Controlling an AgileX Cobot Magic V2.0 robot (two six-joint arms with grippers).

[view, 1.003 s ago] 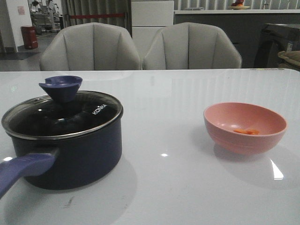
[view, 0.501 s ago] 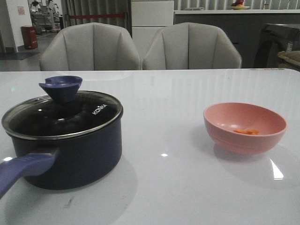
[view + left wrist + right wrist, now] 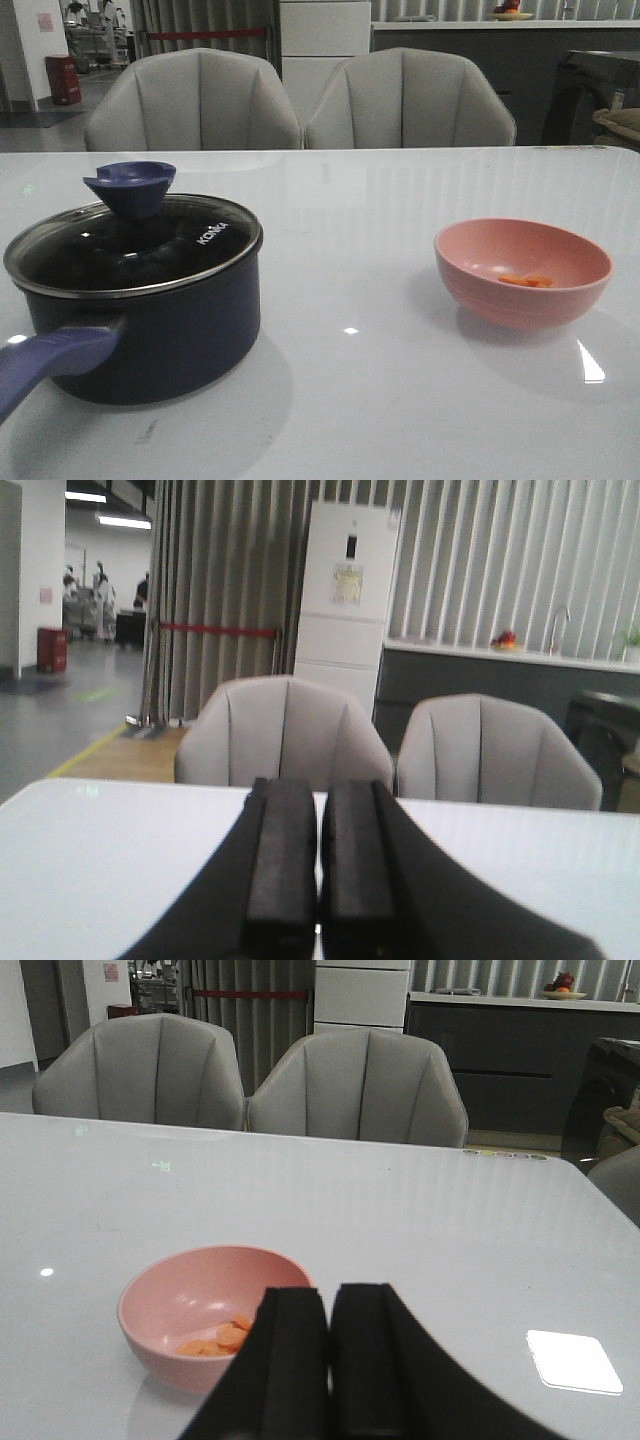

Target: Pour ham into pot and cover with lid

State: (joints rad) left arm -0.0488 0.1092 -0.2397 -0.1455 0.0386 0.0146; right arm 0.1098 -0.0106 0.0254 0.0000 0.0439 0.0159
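Front view gives you the whole layout: the dark navy round saucepan [image 3: 140,320] sits on the left side of the glossy white table [image 3: 360,400], with its long purple-blue handle [image 3: 50,365] running toward the near left edge. The round glass lid with a metal rim [image 3: 135,250] is seated on the saucepan, its purple-blue cup-shaped knob [image 3: 130,187] upright and the white "KONKA" lettering readable on the glass. Well apart from it, on the right side of the table, you have the pink round bowl [image 3: 523,272], and the few thin orange-red ham pieces [image 3: 526,281] lie at the bottom of that bowl. Two grey padded chairs [image 3: 300,100] stand behind the far edge of the table.

Neither arm shows in the front view. In the left wrist view, the left gripper [image 3: 320,865] has its two black fingers pressed together with nothing between them, pointing over bare tabletop toward the chairs. In the right wrist view, the right gripper [image 3: 330,1360] is likewise clenched and empty, hanging above the table just beside the pink bowl, where you can see the ham slices clustered on the bowl's floor, partly hidden by a finger.
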